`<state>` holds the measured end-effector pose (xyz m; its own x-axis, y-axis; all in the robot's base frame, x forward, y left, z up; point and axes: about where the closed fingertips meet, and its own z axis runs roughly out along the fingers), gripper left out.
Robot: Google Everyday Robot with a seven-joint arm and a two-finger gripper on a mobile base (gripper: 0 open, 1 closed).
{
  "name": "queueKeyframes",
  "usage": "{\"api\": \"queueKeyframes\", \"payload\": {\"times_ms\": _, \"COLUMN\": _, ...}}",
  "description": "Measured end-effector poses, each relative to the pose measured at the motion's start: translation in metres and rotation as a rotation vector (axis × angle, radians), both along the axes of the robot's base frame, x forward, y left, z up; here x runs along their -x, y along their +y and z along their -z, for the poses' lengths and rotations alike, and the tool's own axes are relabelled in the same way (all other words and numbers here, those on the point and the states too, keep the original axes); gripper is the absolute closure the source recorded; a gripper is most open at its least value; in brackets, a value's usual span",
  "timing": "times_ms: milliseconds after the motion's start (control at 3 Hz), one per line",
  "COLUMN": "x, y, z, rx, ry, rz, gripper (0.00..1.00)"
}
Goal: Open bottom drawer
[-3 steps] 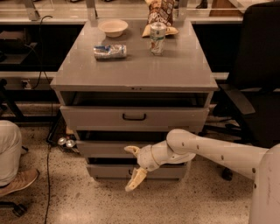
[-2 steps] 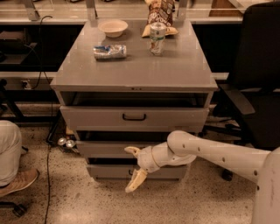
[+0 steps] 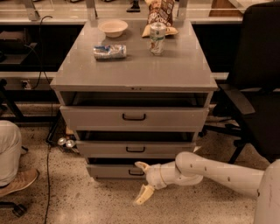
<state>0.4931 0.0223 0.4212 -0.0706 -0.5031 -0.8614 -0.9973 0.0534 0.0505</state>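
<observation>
I saw a grey cabinet (image 3: 131, 70) standing on a speckled stone floor (image 3: 87, 201), in front of a long bench with black shelving under it. A black office chair (image 3: 258, 87) stood just beside the cabinet on the right. At the left edge were someone's pale trouser leg (image 3: 8, 151) and brown shoe (image 3: 18, 181), with dark cables (image 3: 47, 175) trailing down to the floor.

On the cabinet's flat top sat a pale bowl (image 3: 113, 27), a crushed can (image 3: 109, 51) lying on its side, an upright can (image 3: 157, 38) and, behind it, a snack bag (image 3: 161, 11). I could not read the print on any of them.

The bottom drawer (image 3: 109, 171) was the lowest of three grey fronts, just above the floor, under the middle drawer (image 3: 166, 149) and the taller top drawer (image 3: 175, 117). A dark gap showed above each front.

The gripper (image 3: 142, 180) hung low in front of the bottom drawer, on the white arm (image 3: 218, 173) reaching in from the right. Its fingers were spread apart, holding nothing. The upper one (image 3: 141, 165) lay right by the drawer's small black handle (image 3: 135, 173); I could not tell whether it touched. The lower one (image 3: 143, 195) pointed down towards the floor.
</observation>
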Motion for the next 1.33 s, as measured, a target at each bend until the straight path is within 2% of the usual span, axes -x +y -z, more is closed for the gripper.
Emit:
{"api": "queueKeyframes", "payload": {"times_ms": 333, "x": 0.004, "y": -0.013, "z": 0.058, "rx": -0.008, "ry": 0.047, "rz": 0.037, "gripper": 0.0}}
{"api": "queueKeyframes", "payload": {"times_ms": 667, "x": -0.005, "y": -0.028, "z": 0.132, "rx": -0.041, "ry": 0.093, "rz": 0.079, "gripper": 0.0}}
{"api": "queueKeyframes", "payload": {"times_ms": 1000, "x": -0.005, "y": -0.028, "z": 0.132, "rx": -0.041, "ry": 0.093, "rz": 0.079, "gripper": 0.0}}
{"api": "queueKeyframes", "payload": {"times_ms": 1333, "x": -0.011, "y": -0.028, "z": 0.14, "rx": -0.006, "ry": 0.045, "rz": 0.062, "gripper": 0.0}}
